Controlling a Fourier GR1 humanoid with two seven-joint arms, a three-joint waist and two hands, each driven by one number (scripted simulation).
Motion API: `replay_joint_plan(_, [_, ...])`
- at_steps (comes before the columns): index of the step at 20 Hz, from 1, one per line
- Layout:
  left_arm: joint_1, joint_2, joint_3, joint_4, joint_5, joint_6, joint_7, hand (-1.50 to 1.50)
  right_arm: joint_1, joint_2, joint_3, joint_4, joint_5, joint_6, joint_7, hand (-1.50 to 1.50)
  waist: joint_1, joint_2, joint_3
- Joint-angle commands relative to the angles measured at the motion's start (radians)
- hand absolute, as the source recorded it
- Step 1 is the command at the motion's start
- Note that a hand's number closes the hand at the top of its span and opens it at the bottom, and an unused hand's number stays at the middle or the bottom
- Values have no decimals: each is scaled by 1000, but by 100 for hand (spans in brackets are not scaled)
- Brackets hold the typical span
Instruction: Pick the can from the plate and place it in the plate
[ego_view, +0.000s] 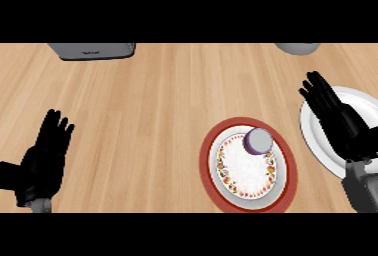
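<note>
Can (259, 140) stands upright on the red-rimmed plate (212, 172), toward its upper right edge, untouched. Right hand (336, 117) is released, fingers straight, hovering over the white plate (365, 98) just beside the can's plate; nothing held. Left hand (46, 157) rests open at the lower left, well apart from everything.

Step in hand looks like the reach. Right hand should swing left and come at the can from its right side, wrap around the body rather than the top, and lift straight up to avoid tipping it on the plate rim. White plate is the likely target.

Hard to make out: can's height from this steep angle. White plate is cut off at the right edge and partly hidden by the right hand. Grey appliance (92, 50) and grey object (298, 47) at the top of the surface (148, 110) are cropped, unidentifiable.
</note>
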Motion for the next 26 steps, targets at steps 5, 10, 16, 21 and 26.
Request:
replay_joint_plan(5, [-109,131,-72,68,-120,-90,33,0,-156,-60,45,76,-75,370,-148,150,47,11,-35])
replay_joint_plan(10, [-119,113,-109,118,-111,-134,39,0,-127,-28,-73,200,149,146,-482,-150,35,17,-33])
replay_joint_plan(16, [-245,93,-90,250,-125,-148,32,0,-113,-115,38,476,364,354,-877,-150,44,13,-36])
replay_joint_plan(21, [-267,104,-71,301,-130,-188,20,0,-207,-149,85,591,538,290,-949,-150,40,3,-39])
replay_joint_plan(26, [-268,113,-40,205,-130,-181,127,0,-187,-172,69,509,594,286,-865,-150,31,-5,-39])
